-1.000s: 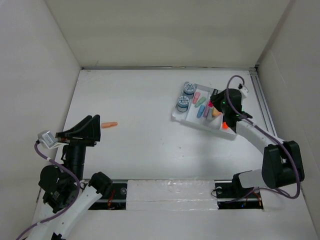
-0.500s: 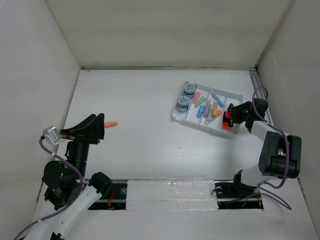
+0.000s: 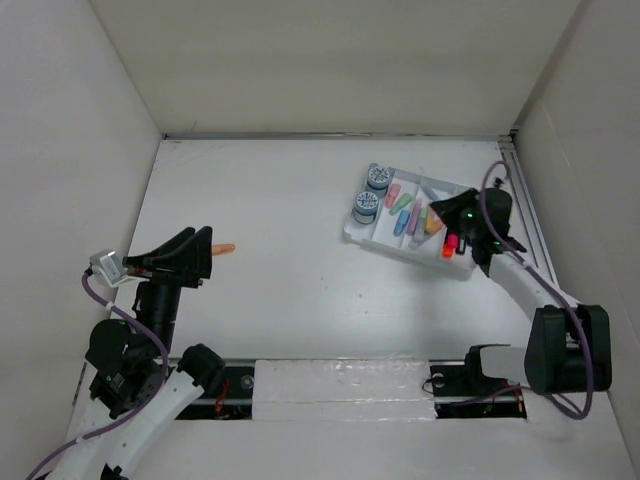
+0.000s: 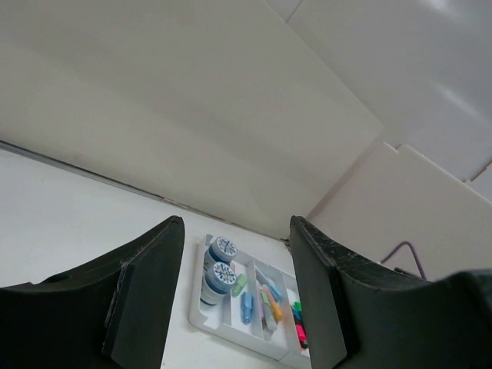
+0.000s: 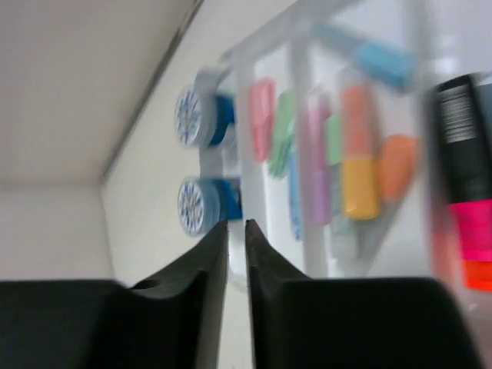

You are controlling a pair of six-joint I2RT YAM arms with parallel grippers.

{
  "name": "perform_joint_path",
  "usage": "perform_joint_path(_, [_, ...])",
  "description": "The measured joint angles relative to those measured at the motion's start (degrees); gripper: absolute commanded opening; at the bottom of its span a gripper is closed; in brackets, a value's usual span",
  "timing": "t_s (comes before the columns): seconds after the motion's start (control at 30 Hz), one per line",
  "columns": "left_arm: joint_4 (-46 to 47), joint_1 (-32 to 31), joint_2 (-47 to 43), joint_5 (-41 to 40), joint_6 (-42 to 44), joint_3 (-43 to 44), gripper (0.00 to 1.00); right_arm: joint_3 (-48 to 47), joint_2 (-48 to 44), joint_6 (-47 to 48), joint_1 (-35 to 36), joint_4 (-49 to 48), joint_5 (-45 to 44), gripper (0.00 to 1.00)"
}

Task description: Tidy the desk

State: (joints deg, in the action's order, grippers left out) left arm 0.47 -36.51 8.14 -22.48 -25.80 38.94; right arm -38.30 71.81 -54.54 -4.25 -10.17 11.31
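The white desk [image 3: 300, 200] holds a small white compartmented tray [image 3: 385, 238] at the right, with two blue jars, pastel highlighters [image 3: 408, 215] and pink and orange markers [image 3: 450, 244]. An orange marker [image 3: 222, 247] lies alone on the desk at the left. My left gripper [image 3: 205, 252] is open and empty, just left of that marker; the marker is hidden in the left wrist view, where the left gripper [image 4: 237, 231] frames the distant tray [image 4: 231, 327]. My right gripper [image 3: 436, 211] is over the tray's right half, shut and empty [image 5: 236, 227].
White walls bound the desk on the left, back and right. A metal rail [image 3: 525, 200] runs along the right edge. The jars and highlighters [image 5: 357, 154] show blurred in the right wrist view.
My right gripper swung to the right end of the tray, then came back. My left gripper has barely moved.
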Motion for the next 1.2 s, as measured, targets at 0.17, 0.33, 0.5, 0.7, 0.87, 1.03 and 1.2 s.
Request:
perform_joint_path(0.17, [0.0, 0.0, 0.0, -0.2, 0.0, 0.0, 0.53, -11.37, 9.97, 5.01, 25.92, 0.63, -3.93, 0.0])
perform_joint_path(0.33, [-0.04, 0.0, -0.22, -1.07, 0.02, 0.0, 0.53, -31.26, 28.98, 11.5, 44.15, 3.54, -5.84, 0.02])
perform_joint_path(0.5, [-0.04, 0.0, -1.33, -2.01, 0.0, 0.0, 0.53, -53.24, 47.12, 18.86, 54.64, 10.78, -6.21, 0.51])
perform_joint_path(0.7, [0.02, 0.02, -2.67, -2.56, -0.02, 0.0, 0.53, -81.09, 65.72, 29.73, 61.16, 23.19, -5.75, 0.83])
perform_joint_path(0.87, [0.13, 0.02, -3.67, -3.04, -0.02, 0.0, 0.53, -100.85, 77.18, 33.0, 60.94, 29.57, -6.19, 0.87])
perform_joint_path(1.03, [0.15, 0.02, -3.85, -3.04, -0.02, 0.0, 0.53, -103.25, 79.54, 33.57, 60.59, 30.32, -9.14, 0.92])
perform_joint_path(1.2, [0.15, 0.0, -3.87, -3.04, -0.02, 0.0, 0.53, -108.3, 84.0, 32.24, 61.51, 29.79, -11.15, 0.93])
